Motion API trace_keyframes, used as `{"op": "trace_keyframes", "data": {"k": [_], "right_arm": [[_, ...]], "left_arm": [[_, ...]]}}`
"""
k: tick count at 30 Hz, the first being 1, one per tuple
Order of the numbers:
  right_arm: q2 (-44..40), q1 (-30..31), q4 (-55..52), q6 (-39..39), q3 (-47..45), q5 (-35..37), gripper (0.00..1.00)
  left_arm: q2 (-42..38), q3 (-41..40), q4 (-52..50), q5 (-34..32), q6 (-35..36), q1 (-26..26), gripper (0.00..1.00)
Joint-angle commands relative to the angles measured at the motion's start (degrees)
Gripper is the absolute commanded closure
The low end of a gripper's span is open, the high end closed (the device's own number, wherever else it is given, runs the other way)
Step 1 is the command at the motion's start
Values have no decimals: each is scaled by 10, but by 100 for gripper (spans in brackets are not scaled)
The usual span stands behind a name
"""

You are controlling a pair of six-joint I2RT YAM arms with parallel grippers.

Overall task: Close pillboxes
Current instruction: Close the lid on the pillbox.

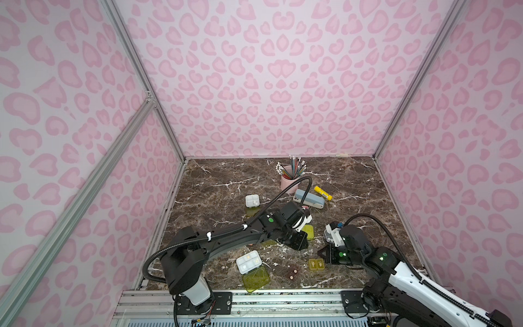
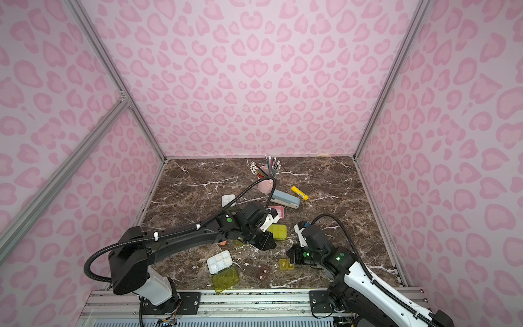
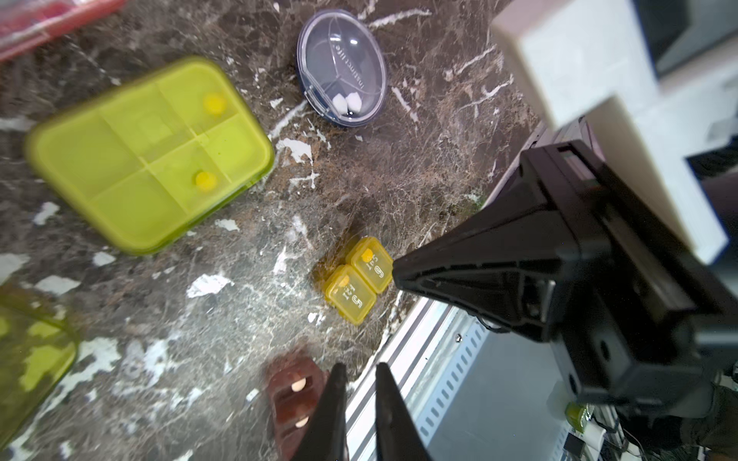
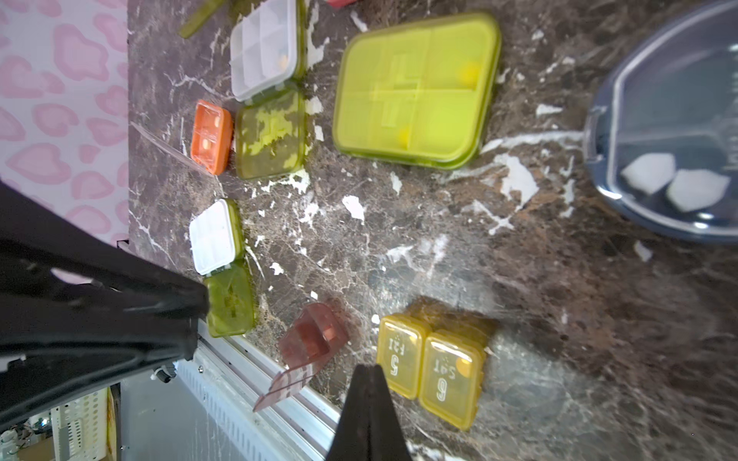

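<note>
Closed yellow-green pillbox (image 3: 151, 155): the lid is down and it lies flat near the middle of the marble table (image 1: 215, 181). Two yellow pills show through the lid.
Round dark-blue pillbox (image 3: 342, 68): it is shut and sits just right of the yellow-green one, not touching it. Two white pieces are inside.
Yellow two-cell pillbox (image 4: 431, 367): both lids are down, marked 5 and 6. It sits on the near side, right of centre.
Brown pillbox (image 4: 315, 339): its lid stands open. It is just left of the yellow pair, close to the near edge.
Near white tray (image 1: 248, 262): it is open and lies left of the brown one. Its yellow-green lid (image 1: 256, 279) lies flat toward the near edge.
Far white tray (image 1: 252, 200): it is open, farther back on the left, with its lid flat on its near side.
Third white tray (image 4: 265, 44): it is open, with its lid lying flat beside the orange pillbox (image 4: 211, 137).
Pink pillbox (image 2: 276, 211): it is partly hidden behind the left arm, and its state is unclear.
Right gripper (image 4: 369, 375): its fingers are pressed together with nothing between them. The tip is near the yellow pair, and whether it touches cannot be told.
Left gripper (image 3: 360, 373): its fingers are a narrow gap apart and hold nothing. The brown pillbox shows just past the tips.
Far side: a grey-blue stapler (image 1: 308, 198), a yellow glue stick (image 1: 323, 193) and a pink cup of pencils (image 1: 290, 177).
</note>
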Motion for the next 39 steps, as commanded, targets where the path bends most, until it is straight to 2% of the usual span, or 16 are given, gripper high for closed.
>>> {"op": "trace_keyframes", "data": {"k": [1, 6, 11, 14, 19, 23, 28, 39], "right_arm": [[-10, 7, -8, 16, 6, 10, 99], [-15, 37, 8, 47, 14, 12, 88], [-3, 101, 23, 81, 26, 40, 70], [10, 143, 28, 97, 34, 59, 61], [46, 190, 37, 105, 43, 62, 52], [73, 217, 29, 94, 59, 64, 46], [82, 223, 38, 84, 45, 36, 40], [45, 226, 29, 105, 22, -5, 37]], "left_arm": [[-42, -22, -30, -27, 0, 4, 71], [-123, -90, -29, -43, -30, 9, 52], [-202, -174, -8, -53, -76, 9, 40], [-246, -226, 7, -64, -103, 10, 37], [-282, -284, 37, -66, -136, 14, 34], [-266, -308, 70, -40, -148, 33, 32], [-218, -318, 136, -1, -161, 51, 32], [-139, -304, 189, 23, -176, 55, 34]]}}
